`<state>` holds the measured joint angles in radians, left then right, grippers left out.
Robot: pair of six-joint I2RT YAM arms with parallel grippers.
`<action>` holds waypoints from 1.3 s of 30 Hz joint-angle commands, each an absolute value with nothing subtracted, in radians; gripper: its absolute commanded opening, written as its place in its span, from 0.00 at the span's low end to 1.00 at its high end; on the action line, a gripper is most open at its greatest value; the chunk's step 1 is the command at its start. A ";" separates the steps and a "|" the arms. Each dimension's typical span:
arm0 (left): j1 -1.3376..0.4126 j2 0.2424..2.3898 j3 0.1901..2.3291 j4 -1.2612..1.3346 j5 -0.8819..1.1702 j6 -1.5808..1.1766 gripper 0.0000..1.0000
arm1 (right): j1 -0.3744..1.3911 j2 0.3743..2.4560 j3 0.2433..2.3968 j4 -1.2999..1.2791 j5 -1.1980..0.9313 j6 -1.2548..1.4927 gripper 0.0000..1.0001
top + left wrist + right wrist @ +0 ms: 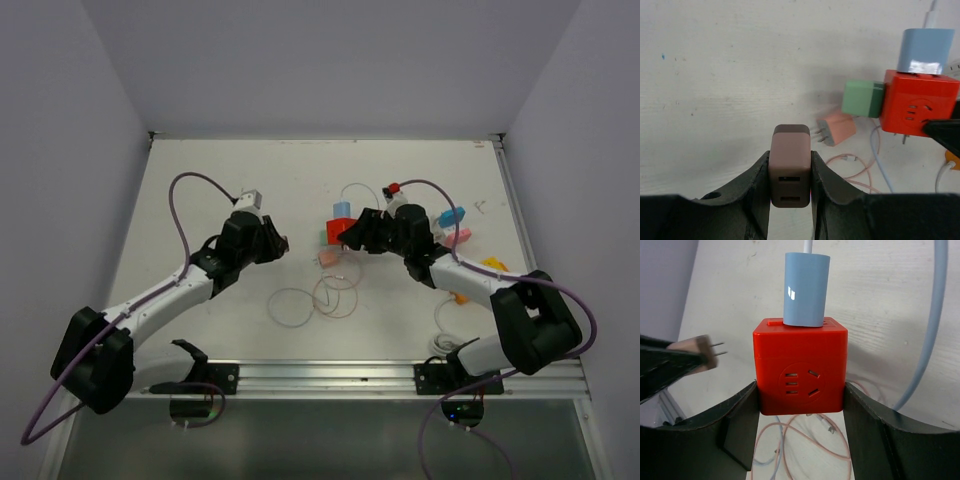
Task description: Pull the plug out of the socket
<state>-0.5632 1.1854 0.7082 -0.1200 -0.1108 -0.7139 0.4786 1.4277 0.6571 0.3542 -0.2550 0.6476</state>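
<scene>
A mauve-brown plug (790,170) with two USB ports sits clamped between the fingers of my left gripper (790,156), its prongs (717,349) bare and pointing toward the socket with a gap between them. The socket is a red cube (800,367), and my right gripper (801,386) is shut on its two sides. A light-blue plug (806,290) stands in the cube's top face, and a green plug (862,98) sits in its side. From above, the left gripper (283,245) and the red socket (345,232) face each other mid-table.
A salmon plug (837,128) lies loose on the table below the socket. Thin pink cable loops (312,298) lie in front. More coloured plugs (455,226) and a yellow one (493,265) lie to the right, behind the right arm. A coiled white cable (445,345) sits near the front rail.
</scene>
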 commanded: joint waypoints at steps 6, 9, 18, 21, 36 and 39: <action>-0.459 1.267 0.563 0.257 0.035 -0.693 0.27 | 0.477 1.417 0.684 0.531 -0.403 0.643 0.00; -0.456 1.276 0.532 0.282 0.037 -0.696 0.36 | 0.477 1.430 0.692 0.532 -0.420 0.637 0.00; -0.451 1.290 0.499 0.276 0.035 -0.719 0.52 | 0.477 1.476 0.712 0.532 -0.454 0.629 0.00; -0.451 1.290 0.491 0.282 0.043 -0.723 0.59 | 0.479 1.485 0.721 0.523 -0.463 0.623 0.00; -0.451 1.181 0.604 0.138 0.003 -0.707 0.95 | 0.578 1.513 0.787 0.420 -0.422 0.502 0.00; -0.453 1.175 0.641 0.120 0.021 -0.719 0.94 | 0.606 1.514 0.799 0.402 -0.407 0.476 0.00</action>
<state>-0.4583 1.2045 0.5732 0.1398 0.0216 -0.7151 0.5850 1.5196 0.7399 0.3664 -0.4141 0.5301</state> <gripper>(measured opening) 0.944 0.638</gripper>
